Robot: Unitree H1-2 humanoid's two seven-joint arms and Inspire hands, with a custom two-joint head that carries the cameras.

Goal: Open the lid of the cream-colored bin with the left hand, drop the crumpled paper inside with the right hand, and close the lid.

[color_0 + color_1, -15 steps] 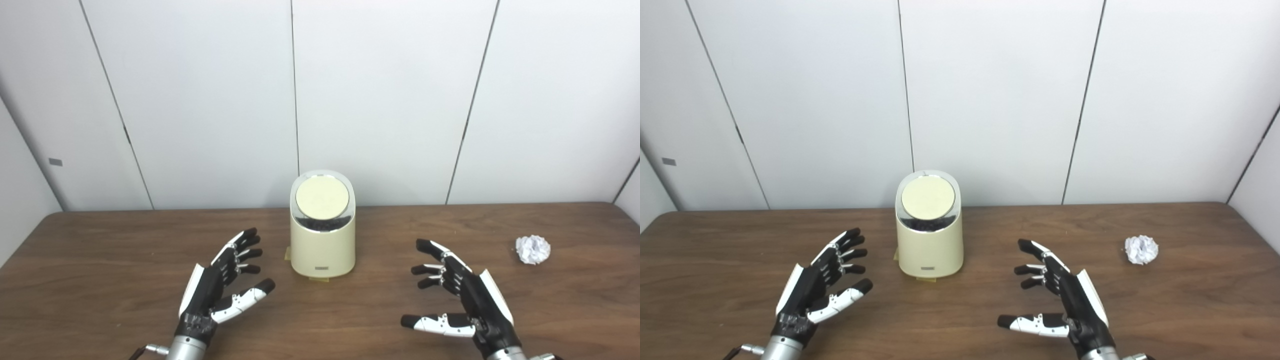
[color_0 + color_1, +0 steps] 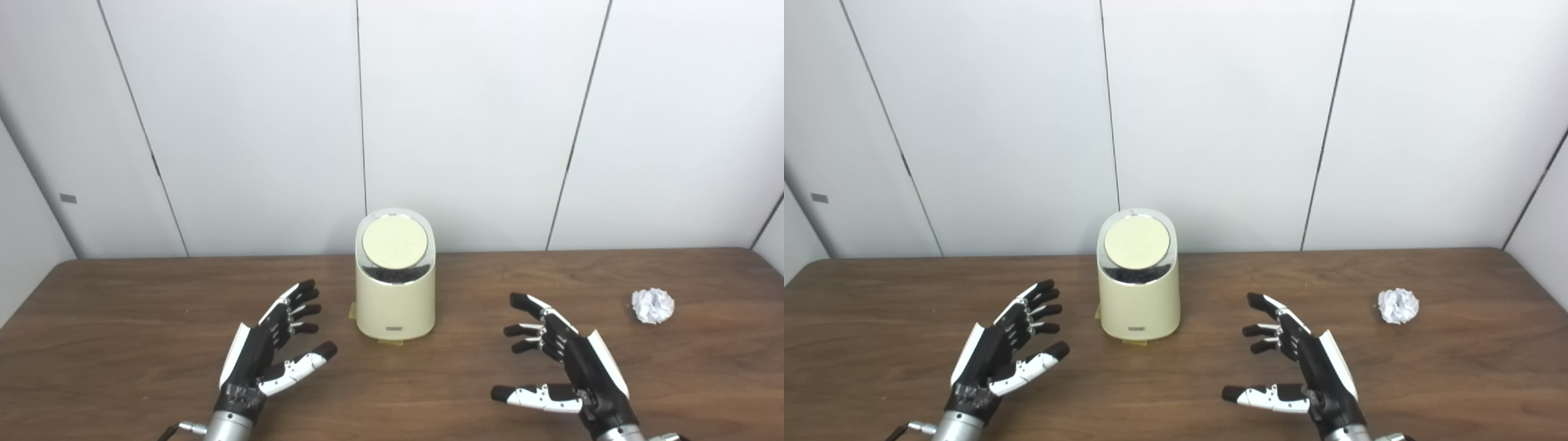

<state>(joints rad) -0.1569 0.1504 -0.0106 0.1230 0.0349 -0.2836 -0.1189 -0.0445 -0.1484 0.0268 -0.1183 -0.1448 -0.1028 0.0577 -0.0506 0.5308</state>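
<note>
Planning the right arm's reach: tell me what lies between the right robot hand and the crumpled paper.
Nothing: only bare table separates the right robot hand from the crumpled paper, as both eye views show.

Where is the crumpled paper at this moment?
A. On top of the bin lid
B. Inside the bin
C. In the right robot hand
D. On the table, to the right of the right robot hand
D: the crumpled paper lies on the table, apart from the open right robot hand.
</note>
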